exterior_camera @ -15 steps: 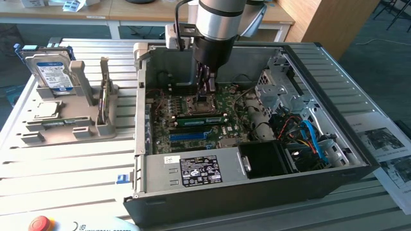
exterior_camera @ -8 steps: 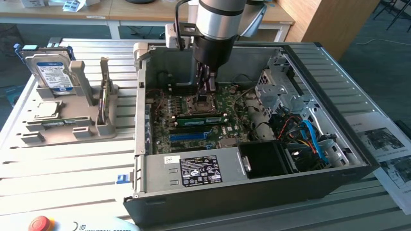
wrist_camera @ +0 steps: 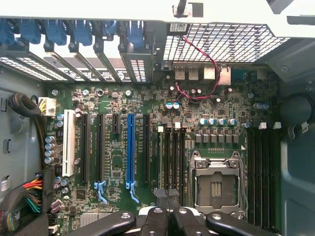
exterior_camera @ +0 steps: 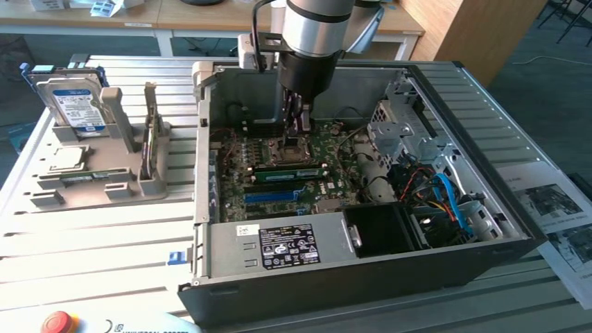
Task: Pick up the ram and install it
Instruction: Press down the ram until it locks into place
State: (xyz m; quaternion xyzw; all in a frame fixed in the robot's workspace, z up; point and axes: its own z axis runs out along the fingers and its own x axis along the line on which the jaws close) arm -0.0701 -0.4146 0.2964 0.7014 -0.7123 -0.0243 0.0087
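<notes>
Ram (exterior_camera: 290,173) in slot below tool (exterior_camera: 298,129) (closed)

One open computer case (exterior_camera: 370,270), one motherboard (wrist_camera: 147,103), one ram stick (exterior_camera: 291,172) seated. One blue slot (wrist_camera: 131,150), one white slot (wrist_camera: 69,142), one empty processor socket (wrist_camera: 215,183). One hard drive (exterior_camera: 76,103), one grey holder tray (exterior_camera: 88,191), one red button (exterior_camera: 57,322).
</notes>
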